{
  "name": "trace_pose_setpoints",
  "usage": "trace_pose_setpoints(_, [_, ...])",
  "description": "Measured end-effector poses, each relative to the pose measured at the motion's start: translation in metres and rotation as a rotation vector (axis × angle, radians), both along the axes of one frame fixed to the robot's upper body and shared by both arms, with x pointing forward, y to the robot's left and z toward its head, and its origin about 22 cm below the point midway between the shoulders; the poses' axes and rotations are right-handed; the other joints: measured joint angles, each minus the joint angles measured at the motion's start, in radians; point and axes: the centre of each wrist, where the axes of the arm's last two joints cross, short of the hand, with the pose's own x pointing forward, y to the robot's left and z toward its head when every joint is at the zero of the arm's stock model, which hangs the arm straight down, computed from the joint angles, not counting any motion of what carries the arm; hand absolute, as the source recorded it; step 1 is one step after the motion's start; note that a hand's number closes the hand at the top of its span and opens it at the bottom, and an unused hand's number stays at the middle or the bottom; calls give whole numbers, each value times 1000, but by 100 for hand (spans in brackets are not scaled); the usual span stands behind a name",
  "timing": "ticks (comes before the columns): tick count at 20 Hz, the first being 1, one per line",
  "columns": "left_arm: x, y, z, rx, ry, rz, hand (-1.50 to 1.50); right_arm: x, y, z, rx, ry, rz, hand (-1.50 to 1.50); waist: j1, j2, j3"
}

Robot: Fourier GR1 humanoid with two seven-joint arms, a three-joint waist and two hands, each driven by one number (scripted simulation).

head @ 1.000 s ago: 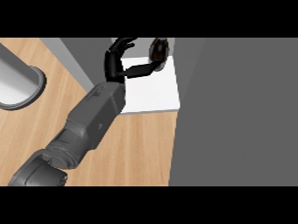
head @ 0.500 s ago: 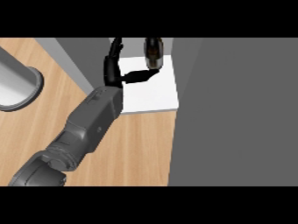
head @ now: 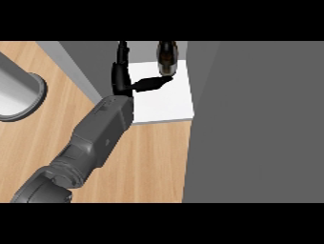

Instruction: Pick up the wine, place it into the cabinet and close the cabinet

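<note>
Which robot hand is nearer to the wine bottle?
Left. The left robot hand is beside the wine bottle, at its left; the right robot hand is not in view.

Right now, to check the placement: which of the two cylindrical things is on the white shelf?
The dark wine bottle, on the white shelf just by the hand. The pale grey cylinder is apart, on the wooden counter.

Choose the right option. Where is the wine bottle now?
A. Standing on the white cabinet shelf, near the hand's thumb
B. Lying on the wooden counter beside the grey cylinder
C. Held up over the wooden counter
A: the wine bottle stands on the white shelf, close by the thumb of the hand, whose fingers are straight and not curled round it.
</note>
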Motion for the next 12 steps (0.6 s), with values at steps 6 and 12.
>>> trace_pose_setpoints(6, [-3,1,-5,-9,-27,-49,-150,0,1,1,0,-4,2,-150,1,0,-1])
trace_pose_setpoints(12, [-3,1,-5,-19,-43,-104,-150,0,3,3,6,4,4,-150,3,0,-2])
